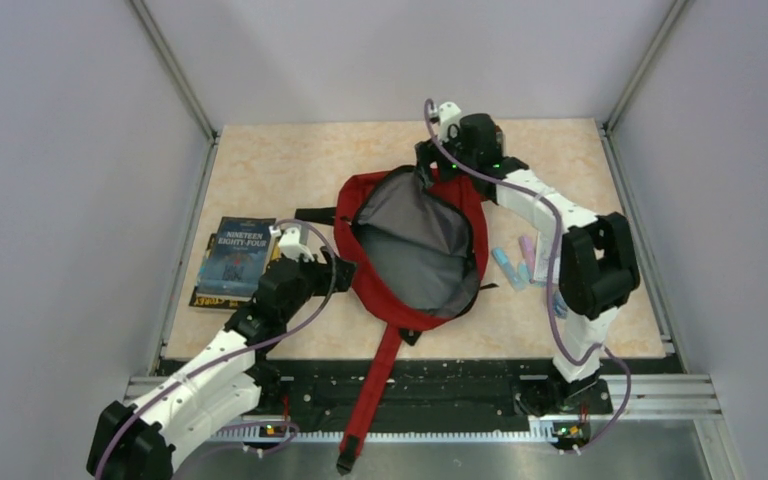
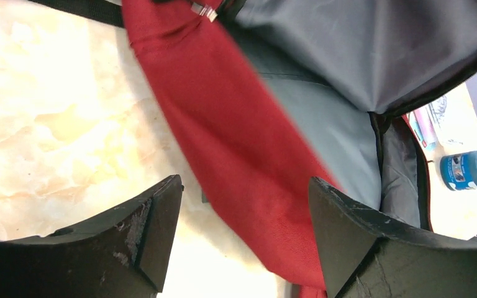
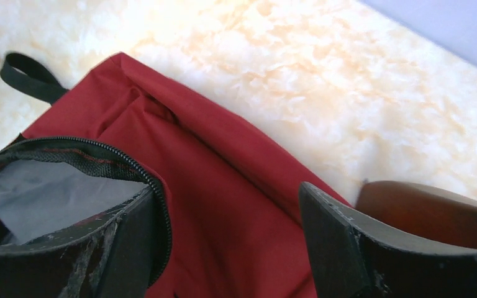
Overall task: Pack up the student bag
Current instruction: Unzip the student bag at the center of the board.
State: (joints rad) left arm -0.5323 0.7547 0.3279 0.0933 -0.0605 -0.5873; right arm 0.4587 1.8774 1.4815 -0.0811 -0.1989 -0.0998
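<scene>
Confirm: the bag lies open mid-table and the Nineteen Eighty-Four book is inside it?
No. The student bag lies open mid-table, but the Nineteen Eighty-Four book is outside it, on the table to its left, as the top external view shows.

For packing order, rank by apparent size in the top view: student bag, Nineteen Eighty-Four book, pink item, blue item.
1. student bag
2. Nineteen Eighty-Four book
3. pink item and blue item: too alike to rank.
</scene>
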